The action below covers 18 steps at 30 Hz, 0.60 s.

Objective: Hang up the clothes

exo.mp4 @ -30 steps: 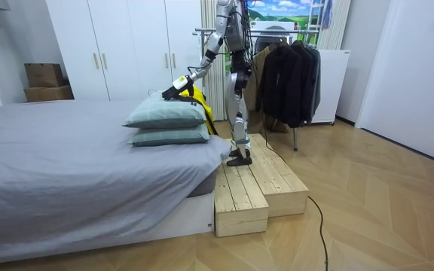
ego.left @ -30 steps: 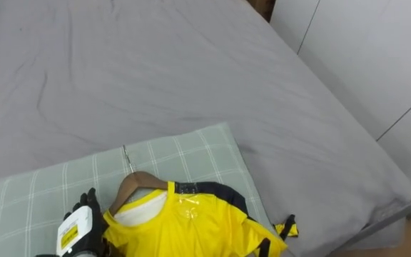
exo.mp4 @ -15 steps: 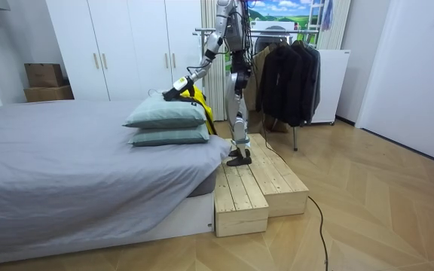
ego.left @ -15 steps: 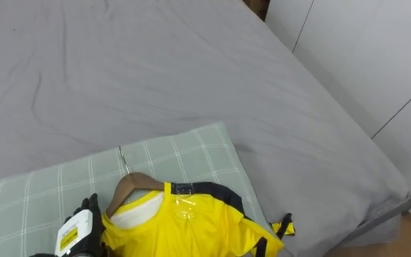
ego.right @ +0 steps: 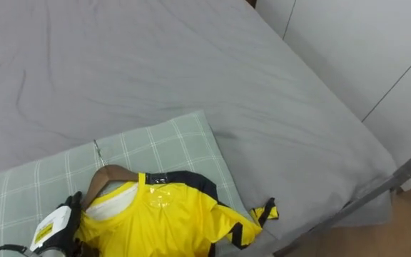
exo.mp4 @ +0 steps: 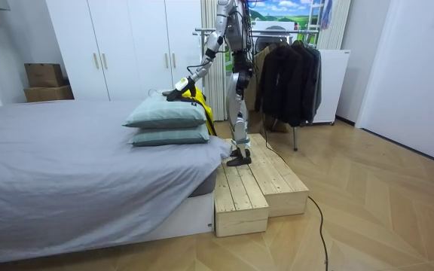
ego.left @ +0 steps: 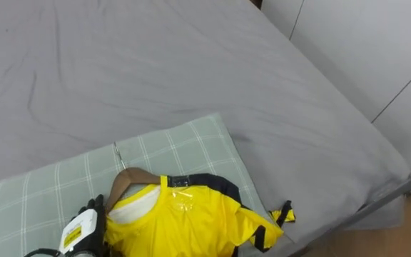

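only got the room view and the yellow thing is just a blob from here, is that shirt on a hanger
observer: Yes, a wooden hanger sits inside the collar of the yellow shirt.
operator: wheres its hook
observer: The metal hook lies on the checked pillow, pointing away from the robot.
operator: and the hand
observer: The left hand is at the hanger's left shoulder end, against the shirt. I cannot tell whether it has hold of it.
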### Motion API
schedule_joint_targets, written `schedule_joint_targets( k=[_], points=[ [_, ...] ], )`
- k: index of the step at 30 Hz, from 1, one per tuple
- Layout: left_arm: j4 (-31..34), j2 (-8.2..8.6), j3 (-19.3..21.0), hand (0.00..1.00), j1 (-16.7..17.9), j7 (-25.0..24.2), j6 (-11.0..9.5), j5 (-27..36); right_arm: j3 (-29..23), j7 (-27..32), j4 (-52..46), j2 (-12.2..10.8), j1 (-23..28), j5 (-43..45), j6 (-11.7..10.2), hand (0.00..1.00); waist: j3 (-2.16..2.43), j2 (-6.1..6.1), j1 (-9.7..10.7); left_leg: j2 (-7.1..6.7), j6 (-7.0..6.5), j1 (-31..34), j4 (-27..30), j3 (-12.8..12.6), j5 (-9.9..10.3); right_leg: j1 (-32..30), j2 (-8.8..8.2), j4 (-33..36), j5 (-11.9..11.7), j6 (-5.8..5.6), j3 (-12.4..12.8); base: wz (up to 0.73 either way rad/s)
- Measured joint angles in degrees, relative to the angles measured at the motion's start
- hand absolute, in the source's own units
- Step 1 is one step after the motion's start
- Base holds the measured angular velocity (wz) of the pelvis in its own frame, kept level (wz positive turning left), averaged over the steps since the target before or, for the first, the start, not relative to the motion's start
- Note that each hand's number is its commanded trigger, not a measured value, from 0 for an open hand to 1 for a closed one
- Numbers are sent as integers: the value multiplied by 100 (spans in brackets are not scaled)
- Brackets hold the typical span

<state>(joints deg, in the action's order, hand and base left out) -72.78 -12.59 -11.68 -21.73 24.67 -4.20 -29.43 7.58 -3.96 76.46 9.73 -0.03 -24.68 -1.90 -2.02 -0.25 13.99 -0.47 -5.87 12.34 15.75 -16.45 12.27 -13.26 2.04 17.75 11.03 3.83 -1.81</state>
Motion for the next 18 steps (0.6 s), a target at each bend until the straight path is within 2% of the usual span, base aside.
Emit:
schedule_joint_targets(
  k=[1,2,3,4,5,6,7,8,14,18],
  points=[
    [-42,-3,-1,1,-26,-45,1,-1,-1,-11,-9,0,-4,0,1,0,0,0,-8,-1,-1,0,-4,-1,0,-2,1,0,0,0,4,0],
    [-45,-5,-1,8,-25,-60,2,-1,-2,-30,-10,1,-7,0,1,0,0,0,-8,-1,-1,-2,-6,-3,1,-2,0,0,0,0,6,0],
    [-47,-6,-1,23,-25,-76,7,-1,-3,-64,-9,1,-8,0,3,0,0,0,-6,-2,-1,-6,-6,-5,1,-2,0,1,0,0,9,0],
    [-46,-6,-3,23,-25,-115,17,0,-3,-103,-11,0,-8,2,4,0,1,0,-12,-1,-1,-11,-7,-13,1,0,0,8,0,0,15,-3],
    [-46,-6,-12,42,-24,-146,37,0,-2,-113,-14,1,-10,2,5,0,1,1,-22,0,-1,-24,-9,-30,0,4,1,19,0,0,30,-4],
    [-47,-7,-22,82,-23,-160,55,1,-2,-114,-14,1,-11,2,5,0,1,1,-25,0,-1,-36,-12,-41,0,10,3,22,0,0,38,-8],
    [-47,-9,-28,82,-21,-171,92,2,-2,-117,-12,1,-11,3,5,0,1,2,-30,2,-1,-69,-22,-63,0,27,7,34,0,0,61,-10],
    [-49,-19,-27,100,-22,-173,131,2,-2,-119,-13,2,-10,5,5,0,5,7,-26,2,-1,-97,-34,-79,0,41,10,45,0,0,80,-9],
    [-34,-234,-25,100,-84,-160,164,-11,-5,-211,-7,25,2,5,22,0,18,25,-11,1,-7,-168,-40,-115,-8,73,9,98,1,-1,111,-2],
    [-35,-241,-21,100,-77,-187,237,-16,-7,-257,6,26,12,5,39,0,26,16,-14,-15,-15,-280,-106,-137,-12,156,7,84,5,-7,141,-2]
  ],
)
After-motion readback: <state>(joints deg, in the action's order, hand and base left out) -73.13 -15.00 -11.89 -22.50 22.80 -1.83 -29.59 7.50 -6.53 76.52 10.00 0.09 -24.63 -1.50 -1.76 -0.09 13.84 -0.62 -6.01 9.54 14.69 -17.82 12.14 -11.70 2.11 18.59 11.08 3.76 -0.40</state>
